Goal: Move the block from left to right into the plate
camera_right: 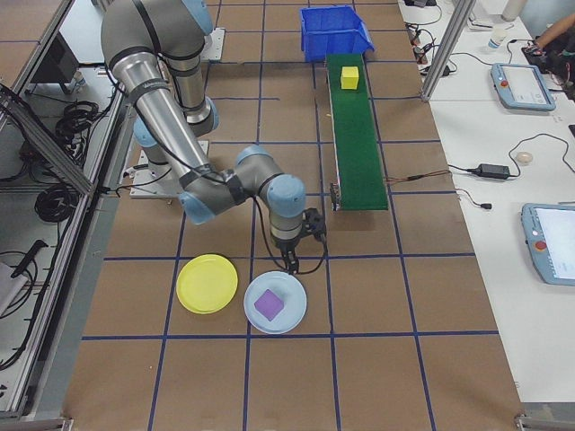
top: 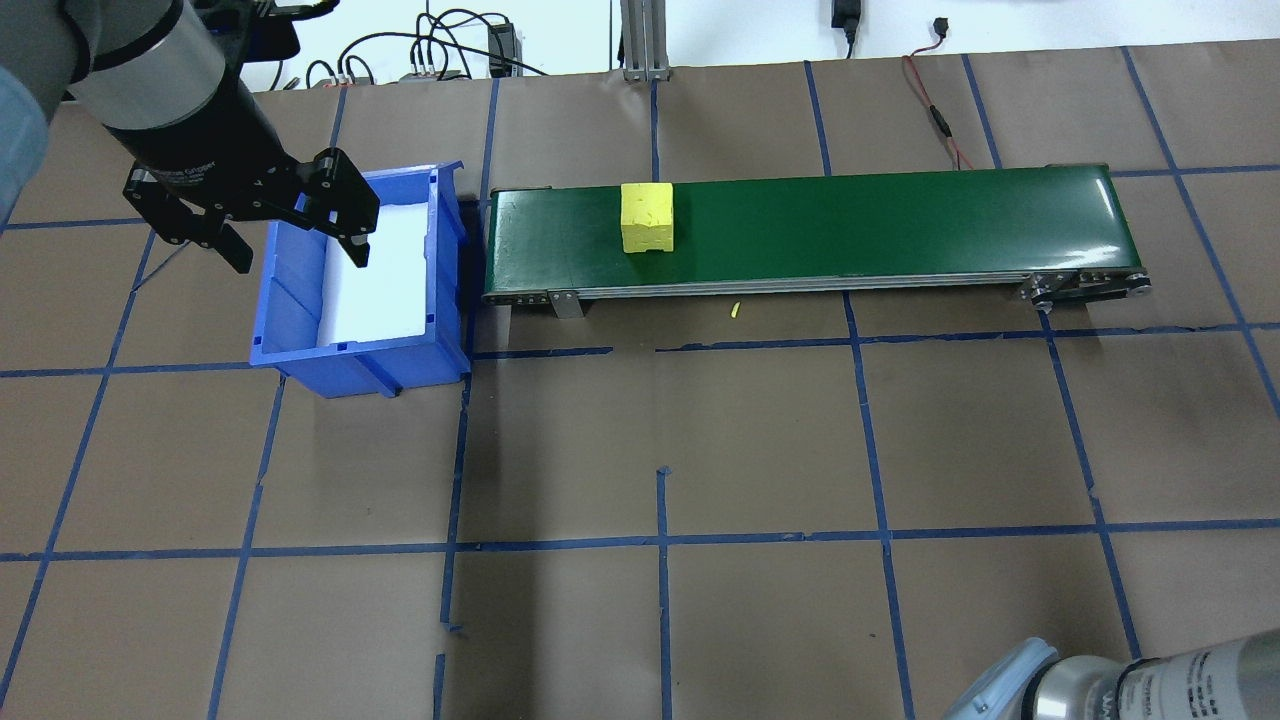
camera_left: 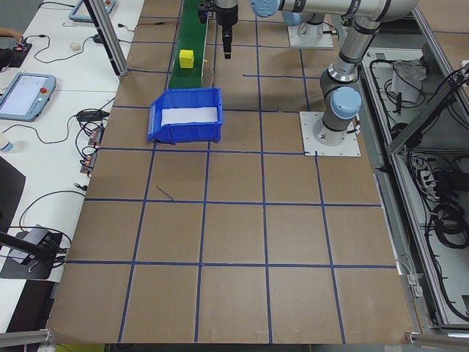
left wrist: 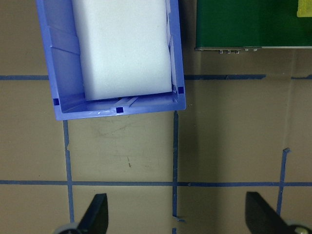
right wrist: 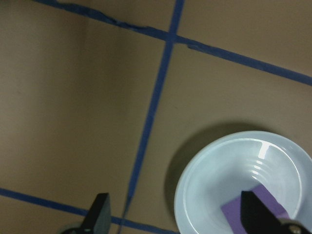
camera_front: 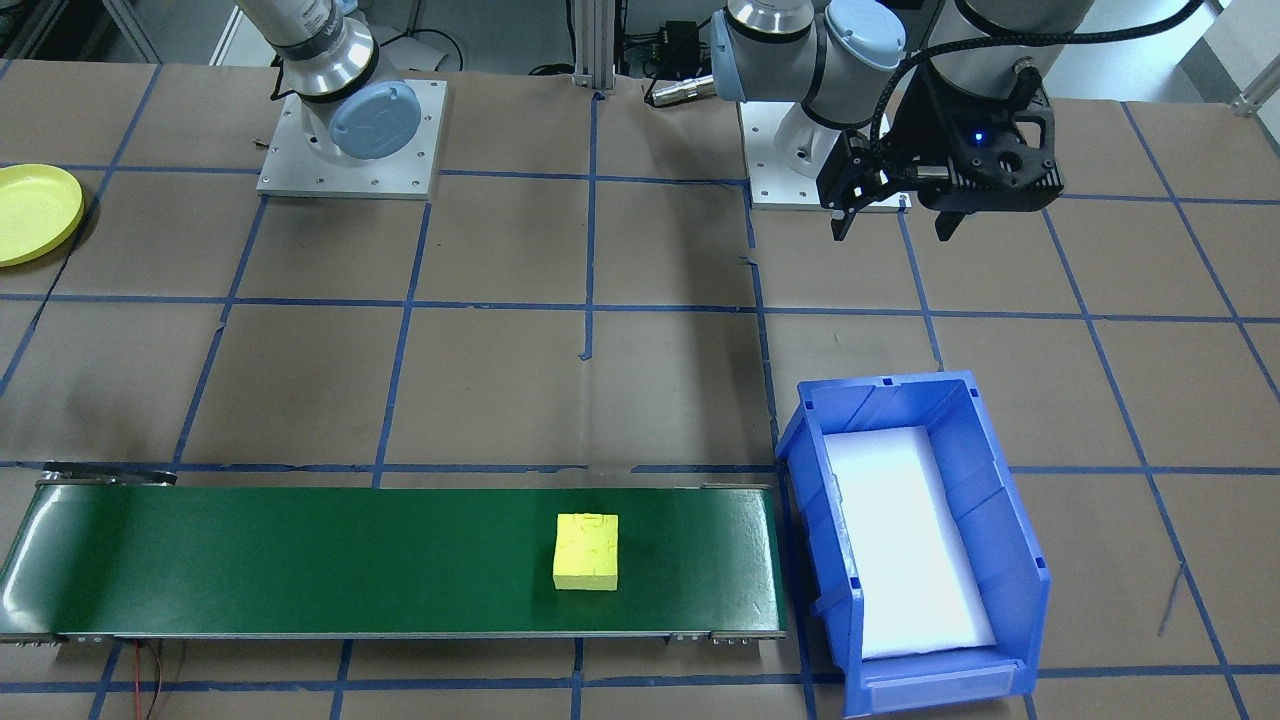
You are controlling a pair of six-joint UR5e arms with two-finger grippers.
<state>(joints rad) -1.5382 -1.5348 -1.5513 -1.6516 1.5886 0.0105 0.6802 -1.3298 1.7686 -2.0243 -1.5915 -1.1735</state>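
Left pincer (top: 292, 232) hangs with fingers apart above bare table beside the blue bin (top: 300, 340) at the tabletop's left end; nothing held. Yellow block (top: 647, 217) sits on the green belt (top: 850, 225) by the far edge, near the bin end. Right pincer (right wrist: 178, 217), fingers apart and empty, hovers over a pale bowl (camera_right: 292, 319) holding a purple block (camera_right: 269, 304), just beside the yellow plate (camera_right: 207, 283) at the right end.

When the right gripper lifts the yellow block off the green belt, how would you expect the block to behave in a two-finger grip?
The yellow block looks squat with flat sides, so it should probably sit stable between the fingers and not roll. Its surface looks matte and slightly pitted, perhaps foam, so it is likely light and not slippery. It rests flat on the green belt, so tipping seems unlikely.
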